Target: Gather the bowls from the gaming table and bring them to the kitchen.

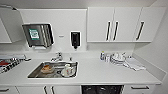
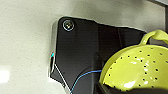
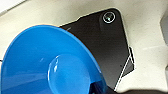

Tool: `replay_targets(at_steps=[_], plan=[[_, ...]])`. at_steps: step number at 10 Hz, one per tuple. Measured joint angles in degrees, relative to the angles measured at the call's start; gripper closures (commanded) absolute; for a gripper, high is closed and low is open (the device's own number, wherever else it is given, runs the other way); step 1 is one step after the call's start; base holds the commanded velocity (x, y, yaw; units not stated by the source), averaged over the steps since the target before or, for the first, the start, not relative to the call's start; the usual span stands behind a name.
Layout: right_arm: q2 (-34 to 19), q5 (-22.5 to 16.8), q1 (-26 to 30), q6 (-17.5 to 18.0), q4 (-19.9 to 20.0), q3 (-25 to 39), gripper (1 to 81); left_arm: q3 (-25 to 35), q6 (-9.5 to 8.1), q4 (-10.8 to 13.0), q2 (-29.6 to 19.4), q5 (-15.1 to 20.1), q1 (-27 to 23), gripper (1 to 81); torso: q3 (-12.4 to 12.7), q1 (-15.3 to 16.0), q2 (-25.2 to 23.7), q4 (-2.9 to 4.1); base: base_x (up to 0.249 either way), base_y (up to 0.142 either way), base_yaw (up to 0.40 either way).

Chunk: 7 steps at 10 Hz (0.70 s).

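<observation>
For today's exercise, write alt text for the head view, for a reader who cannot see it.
A white kitchen counter with a steel sink holding dishes, seen from above. On the wall hang a steel paper-towel dispenser and black soap dispenser; white cabinets sit upper right.

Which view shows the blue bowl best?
The right wrist view: the blue bowl shows large there, its rim and inside in plain sight. The head view faces the kitchen sink, and the left wrist view has a yellow-green perforated bowl instead.

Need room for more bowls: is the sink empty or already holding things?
Holding things: the sink holds an orange-brown item and a white dish.
</observation>
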Motion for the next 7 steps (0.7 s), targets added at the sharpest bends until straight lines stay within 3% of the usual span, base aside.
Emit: replay_targets(at_steps=[5, 7], plan=[[0.0, -0.3, -0.3, 0.0, 0.0, 0.0, 81.1, 0.0, 0.00, 0.0, -0.4, -2.2, 0.5, 81.1, 0.0, 0.0, 0.0, 0.00, 0.000, 0.000, 0.000], [0.0, -0.3, -0.3, 0.0, 0.0, 0.0, 81.1, 0.2, 0.00, 0.0, -1.0, -5.7, 0.5, 81.1, 0.0, 0.0, 0.0, 0.00, 0.000, 0.000, 0.000]])
